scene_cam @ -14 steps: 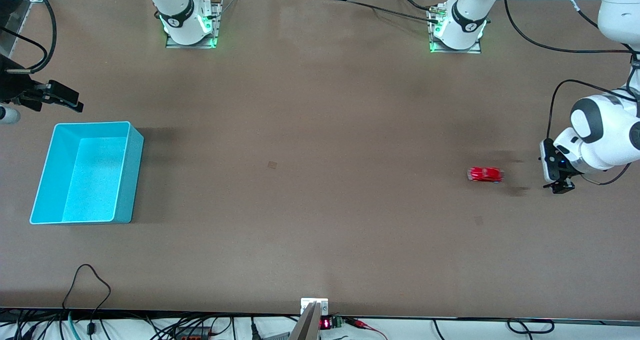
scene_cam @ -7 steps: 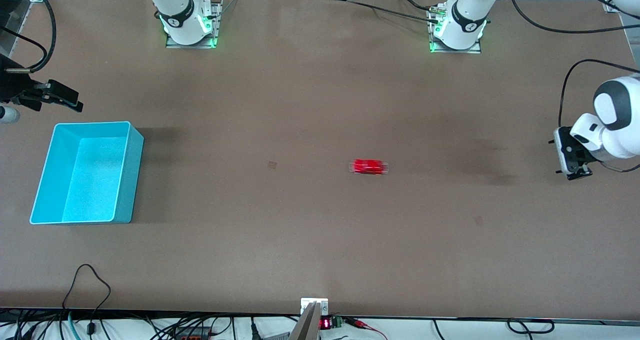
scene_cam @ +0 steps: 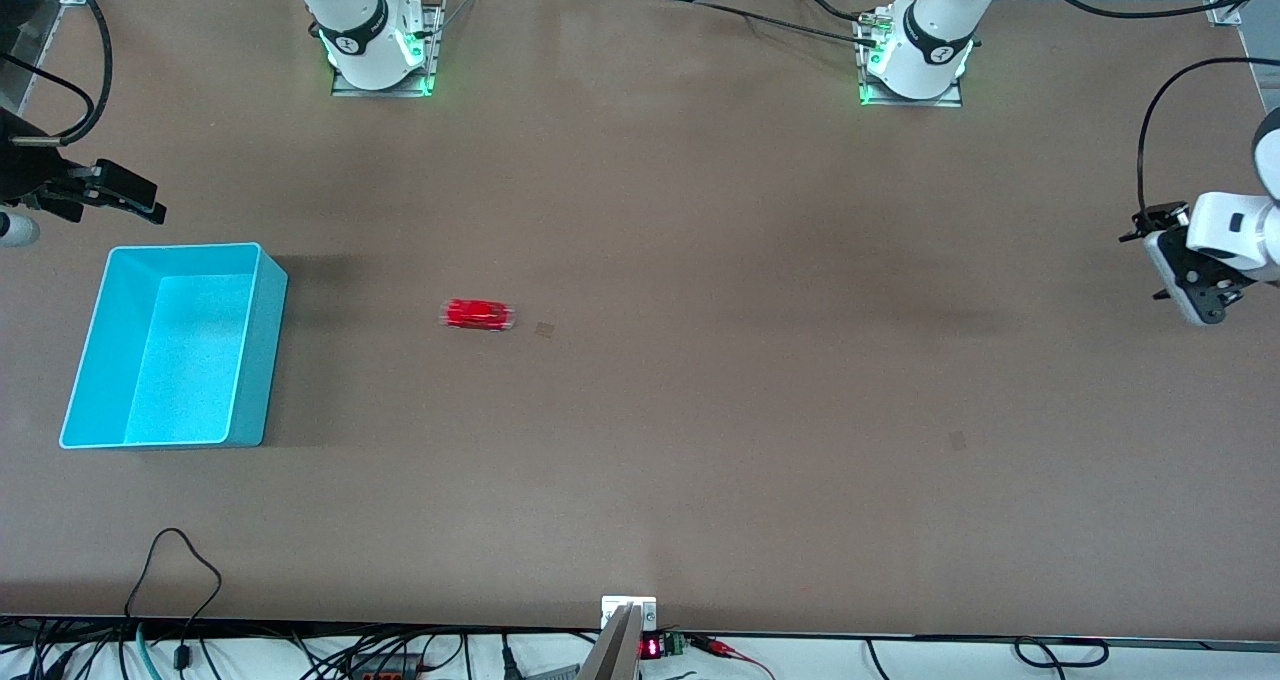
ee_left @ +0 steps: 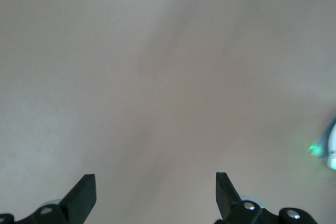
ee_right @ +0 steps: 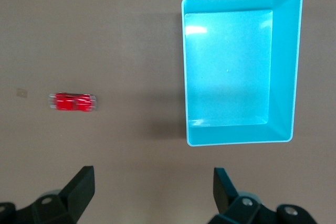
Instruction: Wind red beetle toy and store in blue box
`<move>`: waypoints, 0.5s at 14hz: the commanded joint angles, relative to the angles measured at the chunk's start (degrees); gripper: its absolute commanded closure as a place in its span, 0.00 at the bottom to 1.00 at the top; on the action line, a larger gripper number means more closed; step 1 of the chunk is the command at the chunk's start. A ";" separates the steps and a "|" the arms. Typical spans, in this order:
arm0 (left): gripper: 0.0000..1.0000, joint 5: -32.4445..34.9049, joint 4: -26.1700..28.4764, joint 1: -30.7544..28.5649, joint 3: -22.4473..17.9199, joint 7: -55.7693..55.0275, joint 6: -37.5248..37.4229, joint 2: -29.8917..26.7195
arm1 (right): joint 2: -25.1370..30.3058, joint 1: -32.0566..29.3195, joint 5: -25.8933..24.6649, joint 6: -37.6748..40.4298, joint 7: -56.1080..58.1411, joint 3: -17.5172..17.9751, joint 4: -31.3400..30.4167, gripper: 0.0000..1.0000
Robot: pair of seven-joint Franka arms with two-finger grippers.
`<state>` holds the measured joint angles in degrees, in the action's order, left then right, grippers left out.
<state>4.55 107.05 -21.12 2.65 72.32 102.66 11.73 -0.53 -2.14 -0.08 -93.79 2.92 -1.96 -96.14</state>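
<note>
While the red beetle toy [scene_cam: 479,314] sits on the bare brown table [scene_cam: 700,460] by itself, neither arm is touching it — it's on its wheels between the middle of the table and the blue box [scene_cam: 255,360], a bit smeared in the front view. In the right wrist view the toy [ee_right: 72,102] is apart from the box [ee_right: 294,66], lined up roughly with the box's midsection.

That box sits at the right arm's end of the table, open side up, with nothing inside that I can see.

The right gripper [scene_cam: 135,198] hangs near the table's edge at that same end, just above the box's corner in the front view and not touching it. Its own wrist camera looks straight down at the box and the toy, and the two dark fingertips [ee_right: 81,184] are spread wide with nothing between them.

The left gripper [scene_cam: 1185,290] is way off at the left arm's end of the table, well apart from the toy. Its fingertips [ee_left: 84,190] are spread wide too — only plain tabletop shows between them, plus a green glow at the frame's edge.
</note>
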 commanded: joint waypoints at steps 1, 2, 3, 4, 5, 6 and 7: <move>0.00 0.90 -6.49 -0.24 1.04 -9.01 -9.38 0.23 | 0.53 -0.14 0.08 0.01 -0.55 0.29 -0.01 0.00; 0.00 0.90 -7.81 -0.06 1.12 -11.65 -11.41 0.23 | 0.53 -0.14 0.17 0.01 -0.55 0.29 -0.01 0.00; 0.00 0.90 -9.04 0.37 1.21 -14.55 -13.08 0.23 | 0.53 -0.14 0.17 0.01 -0.55 0.29 -0.01 0.00; 0.00 0.82 -10.10 0.64 1.21 -17.28 -14.49 0.23 | 0.53 -0.05 0.17 0.01 -0.55 0.29 -0.01 0.00; 0.00 0.82 -11.33 0.64 1.21 -19.57 -15.29 0.40 | 0.53 -0.05 0.17 0.01 -0.55 0.29 -0.01 0.00; 0.00 0.73 -12.21 0.64 1.21 -21.50 -15.91 0.32 | 0.44 -0.05 0.17 -0.08 -0.55 0.29 -0.01 0.00; 0.00 0.55 -13.26 0.73 1.30 -23.61 -16.35 0.32 | 0.44 -0.05 0.25 -0.08 -0.55 0.38 -0.01 0.00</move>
<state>4.55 96.88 -20.47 3.59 52.70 88.63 11.52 -0.53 -2.13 -0.08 -93.79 2.92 -1.93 -96.14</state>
